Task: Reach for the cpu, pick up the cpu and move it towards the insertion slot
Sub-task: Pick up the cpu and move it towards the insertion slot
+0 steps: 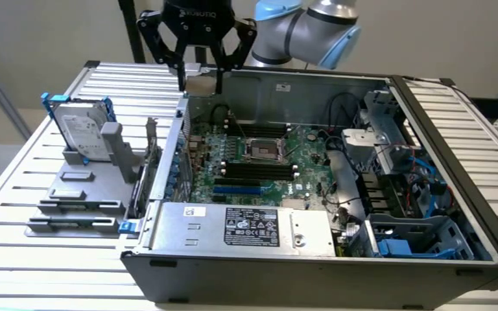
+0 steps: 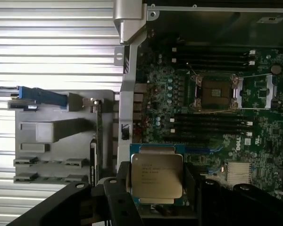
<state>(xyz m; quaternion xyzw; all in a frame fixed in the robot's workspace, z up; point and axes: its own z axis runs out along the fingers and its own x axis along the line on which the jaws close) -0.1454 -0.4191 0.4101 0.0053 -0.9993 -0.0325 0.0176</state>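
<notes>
Above the rear wall of the open computer case (image 1: 456, 194), toward the exterior view's left, hangs the gripper (image 1: 200, 83) on the grey and pale-blue arm (image 1: 314, 26), black jaws pointing down and clamped on the cpu (image 2: 156, 176). Seen in the wrist view as a flat square chip with a silvery metal top and faint printing, edged in green and blue, pinched between dark fingers (image 2: 118, 197) on two opposite sides. In the exterior view, shows as a small pale patch between the fingertips, lifted clear of everything beneath it. Inside the case lies the green motherboard (image 1: 305, 146), and near its middle sits the insertion slot (image 1: 264, 150), a square socket with a shiny metal frame and a dark centre, flanked on two sides by rows of long black memory slots (image 1: 253, 172). Held well apart from that socket, up over the case's back edge rather than over the board's centre. Along the front of the case rests a metal power supply (image 1: 244, 228) with a printed label. Outside the case, toward the exterior view's left, stands a grey fixture (image 1: 80, 197) on the slatted metal counter (image 1: 24, 175), carrying an upright silver hard drive (image 1: 83, 133) with blue rails.
</notes>
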